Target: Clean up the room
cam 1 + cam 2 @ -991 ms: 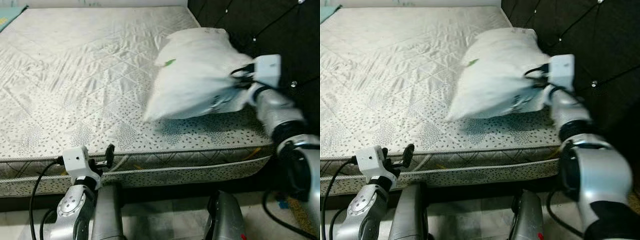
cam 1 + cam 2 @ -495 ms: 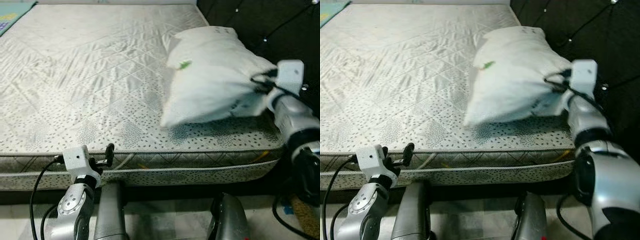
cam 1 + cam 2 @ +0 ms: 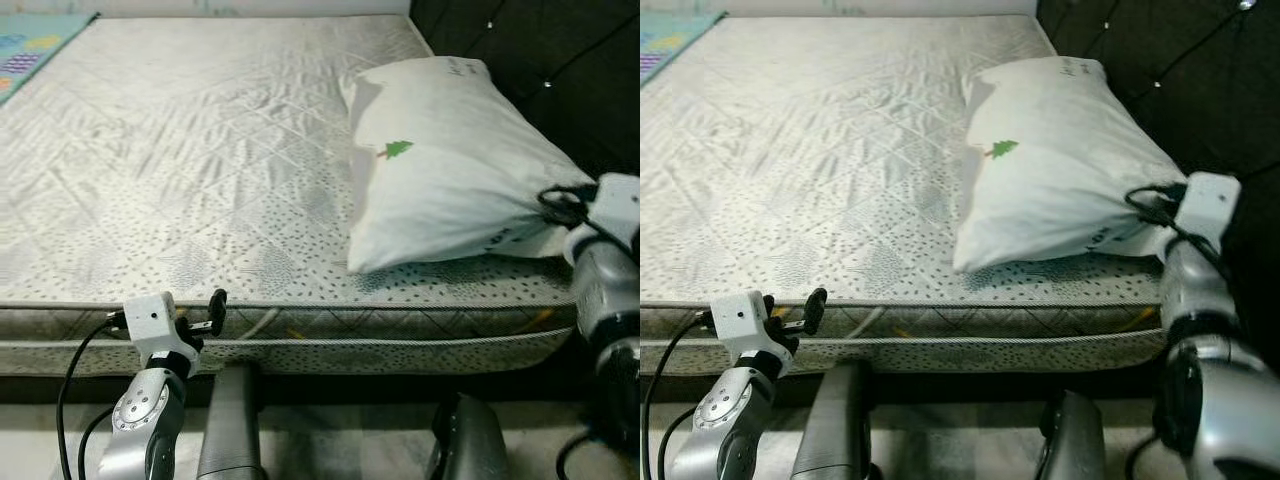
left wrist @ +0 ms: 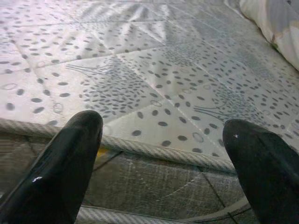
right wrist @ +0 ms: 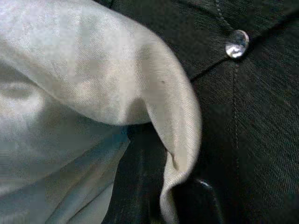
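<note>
The right claw (image 3: pixel 1162 228) is clamped on a bunched corner of the plump white pillow with a small green tree print (image 3: pixel 450 165), which lies on the grey-patterned quilted mattress (image 3: pixel 200 170) beside the dark tufted headboard (image 3: pixel 540 45). The left claw (image 4: pixel 161 163), fingers apart, hovers at the mattress edge. Placing looks nearly done; letting go seems next.

White pillow (image 3: pixel 450 170) – green tree print; mattress (image 3: pixel 180 170) – grey speckled, quilted diamonds.
</note>
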Controlling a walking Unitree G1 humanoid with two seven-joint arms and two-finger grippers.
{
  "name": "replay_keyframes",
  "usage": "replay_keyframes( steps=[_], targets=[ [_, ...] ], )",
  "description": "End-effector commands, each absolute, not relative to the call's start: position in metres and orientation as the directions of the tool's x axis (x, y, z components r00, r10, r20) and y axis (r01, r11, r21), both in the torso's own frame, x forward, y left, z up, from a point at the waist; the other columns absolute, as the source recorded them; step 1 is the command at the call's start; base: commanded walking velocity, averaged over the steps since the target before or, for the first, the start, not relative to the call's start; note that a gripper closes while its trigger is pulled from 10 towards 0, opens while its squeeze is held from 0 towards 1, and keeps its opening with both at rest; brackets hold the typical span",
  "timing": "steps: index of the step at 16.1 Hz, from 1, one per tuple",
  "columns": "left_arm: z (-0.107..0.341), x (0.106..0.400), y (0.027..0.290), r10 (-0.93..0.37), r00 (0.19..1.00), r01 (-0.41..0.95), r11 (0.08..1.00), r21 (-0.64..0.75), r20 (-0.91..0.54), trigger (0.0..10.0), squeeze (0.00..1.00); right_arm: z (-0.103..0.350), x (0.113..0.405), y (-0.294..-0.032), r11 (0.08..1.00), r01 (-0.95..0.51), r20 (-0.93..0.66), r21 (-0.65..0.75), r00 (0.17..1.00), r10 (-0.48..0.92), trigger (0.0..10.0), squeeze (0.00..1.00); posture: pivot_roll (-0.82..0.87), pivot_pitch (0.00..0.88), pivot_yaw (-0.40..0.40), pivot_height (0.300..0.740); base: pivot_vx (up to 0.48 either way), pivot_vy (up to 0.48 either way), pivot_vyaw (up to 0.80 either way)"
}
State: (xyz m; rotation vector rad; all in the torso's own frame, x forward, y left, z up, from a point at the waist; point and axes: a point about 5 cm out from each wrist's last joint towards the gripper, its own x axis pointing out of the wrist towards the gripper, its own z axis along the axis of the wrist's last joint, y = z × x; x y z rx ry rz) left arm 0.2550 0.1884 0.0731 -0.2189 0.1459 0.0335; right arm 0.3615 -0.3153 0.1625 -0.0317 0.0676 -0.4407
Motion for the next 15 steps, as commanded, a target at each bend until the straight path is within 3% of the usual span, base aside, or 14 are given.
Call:
replay_keyframes(
  steps=[1, 7, 10, 11, 15],
  targets=[
    [0.071, 0.255, 0.189, 0.006, 0.987, -0.039, 0.978, -0.206, -0.158, 10.0, 0.00, 0.177, 0.361, -0.321, 0.882, 0.470, 0.027, -0.006, 0.882, -0.470, 0.0, 0.00, -0.02, 0.013, 0.025, 0.479, 0.000, 0.000, 0.00],
    [0.069, 0.256, 0.194, 0.001, 0.986, -0.033, 0.981, -0.189, -0.168, 10.0, 0.00, 0.182, 0.347, -0.283, 0.906, 0.423, 0.220, 0.010, 0.883, -0.415, 0.0, 0.00, -0.03, 0.013, 0.048, 0.479, 0.000, 0.000, 0.00],
    [0.069, 0.257, 0.193, -0.017, 0.984, -0.016, 0.982, -0.187, -0.175, 10.0, 0.00, 0.153, 0.321, -0.256, 0.926, 0.378, 0.158, 0.004, 0.914, -0.374, 0.0, 0.00, -0.04, 0.019, 0.066, 0.479, 0.000, 0.000, 0.00],
    [0.069, 0.256, 0.194, -0.019, 0.984, -0.014, 0.982, -0.187, -0.176, 10.0, 0.00, 0.135, 0.300, -0.243, 0.930, 0.367, 0.087, 0.005, 0.926, -0.366, 0.0, 0.00, -0.04, 0.026, 0.066, 0.479, 0.000, 0.000, 0.00],
    [0.069, 0.256, 0.193, -0.023, 0.984, -0.011, 0.982, -0.191, -0.176, 10.0, 0.00, 0.124, 0.292, -0.226, 0.943, 0.332, 0.019, 0.013, 0.943, -0.332, 0.0, 0.00, -0.04, 0.032, 0.061, 0.479, 0.000, 0.000, 0.00]
  ],
)
